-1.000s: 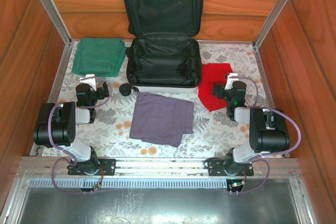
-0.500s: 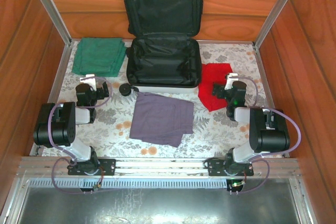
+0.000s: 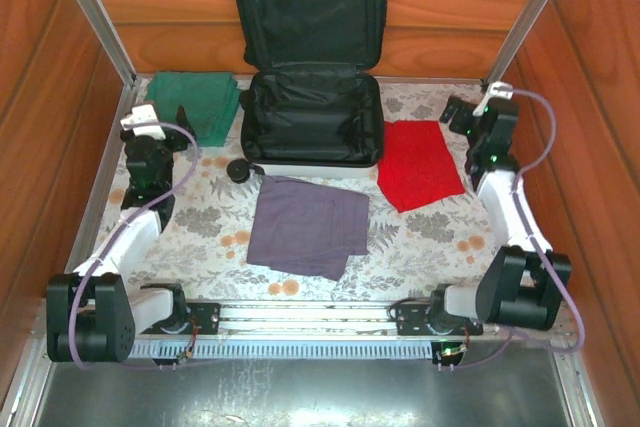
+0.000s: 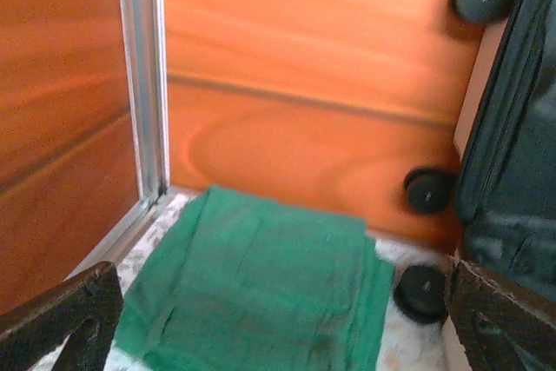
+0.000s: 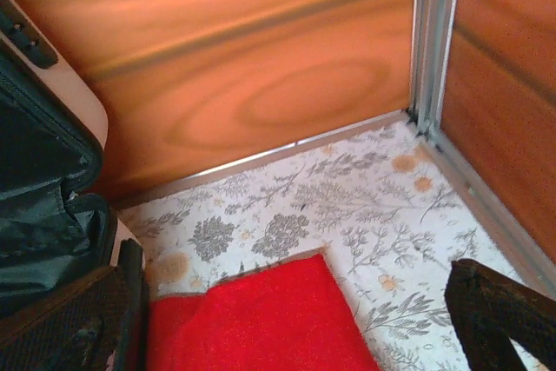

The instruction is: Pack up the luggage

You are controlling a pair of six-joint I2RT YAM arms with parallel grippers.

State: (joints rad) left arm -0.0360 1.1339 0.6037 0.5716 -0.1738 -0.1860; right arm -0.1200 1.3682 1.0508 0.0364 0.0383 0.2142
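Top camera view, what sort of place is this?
Probably a robot test booth, not a home: wood-panelled walls framed by aluminium posts box in a floral-covered table, with the open luggage and a purple cloth laid on it.

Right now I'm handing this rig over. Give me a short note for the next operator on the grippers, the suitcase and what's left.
Left gripper: open, empty, pointed at the green cloth.
Right gripper: open, empty, at the far end of the red cloth.
Suitcase: open at the back of the table, lid standing up, nothing inside.
Purple cloth: flat in front of the suitcase.
Done: nothing packed.
Left: all three cloths go in, probably then close it.
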